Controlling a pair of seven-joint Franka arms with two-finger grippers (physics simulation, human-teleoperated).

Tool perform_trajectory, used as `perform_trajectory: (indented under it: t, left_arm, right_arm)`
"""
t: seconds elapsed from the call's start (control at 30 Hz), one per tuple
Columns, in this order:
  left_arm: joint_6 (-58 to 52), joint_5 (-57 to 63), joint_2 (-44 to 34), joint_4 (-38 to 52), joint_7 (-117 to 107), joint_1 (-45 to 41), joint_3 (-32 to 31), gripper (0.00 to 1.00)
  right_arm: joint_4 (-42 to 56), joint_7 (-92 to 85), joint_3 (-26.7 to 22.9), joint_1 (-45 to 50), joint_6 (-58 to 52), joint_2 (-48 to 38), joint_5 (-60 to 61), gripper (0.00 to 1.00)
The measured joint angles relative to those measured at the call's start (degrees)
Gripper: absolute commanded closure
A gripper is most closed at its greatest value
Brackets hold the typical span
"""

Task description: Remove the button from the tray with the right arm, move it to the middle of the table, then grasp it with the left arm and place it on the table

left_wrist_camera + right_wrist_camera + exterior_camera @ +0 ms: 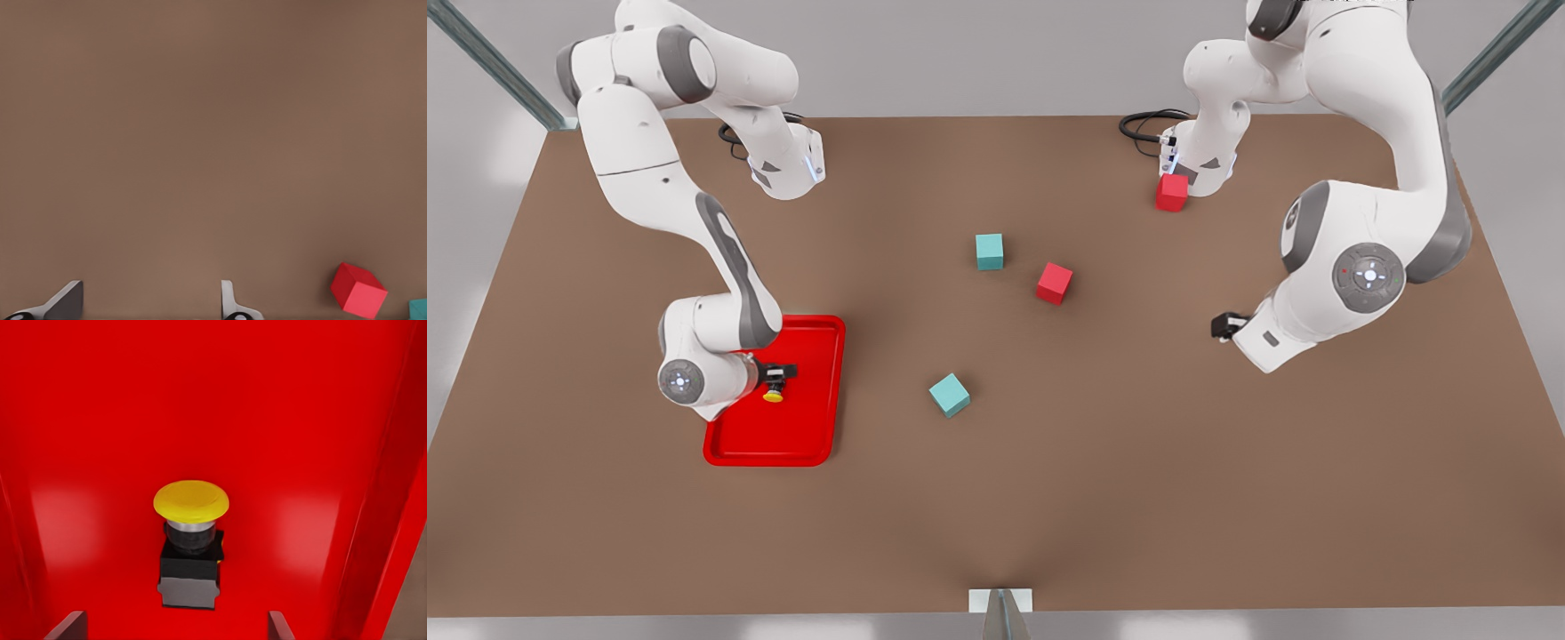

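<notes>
The button, a yellow cap on a grey-and-black body, rests inside the red tray. My right gripper hovers just over it, open, one finger on each side of the button's body. In the front view this gripper is over the tray at the left, with the button just below it. My left gripper is open and holds nothing, above bare table. It hangs at the front view's right, where that arm waits.
Two teal cubes and a red cube lie around the table's middle. Another red cube sits by the far arm base. The left wrist view catches a red cube beside a teal one.
</notes>
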Motion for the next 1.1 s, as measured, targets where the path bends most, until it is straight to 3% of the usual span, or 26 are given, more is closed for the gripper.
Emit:
perform_trajectory:
  t: [0.63,0.73,0.93,1.0,1.1]
  left_arm:
    - [2.9,0.2,2.6,0.0,0.1,-0.1,0.1,0.00]
    - [3.3,0.2,3.1,0.0,0.1,-0.1,0.1,0.00]
    - [3.8,0.3,3.4,0.0,0.2,0.0,0.1,0.00]
    - [3.8,0.3,3.4,0.0,0.2,-0.1,0.1,0.00]
    - [3.9,0.7,3.6,0.0,0.2,-0.1,0.1,0.00]
  right_arm:
    - [-5.7,3.0,0.6,-0.1,11.9,1.3,-4.4,0.00]
    - [-6.0,3.3,0.6,-0.3,12.8,0.5,-4.5,0.24]
    - [-6.1,3.8,0.6,-0.2,13.8,0.6,-4.6,0.27]
    - [-6.1,4.0,0.6,-0.1,13.9,0.8,-4.6,0.35]
    - [-6.1,4.2,0.6,-0.3,13.9,0.7,-4.7,0.36]
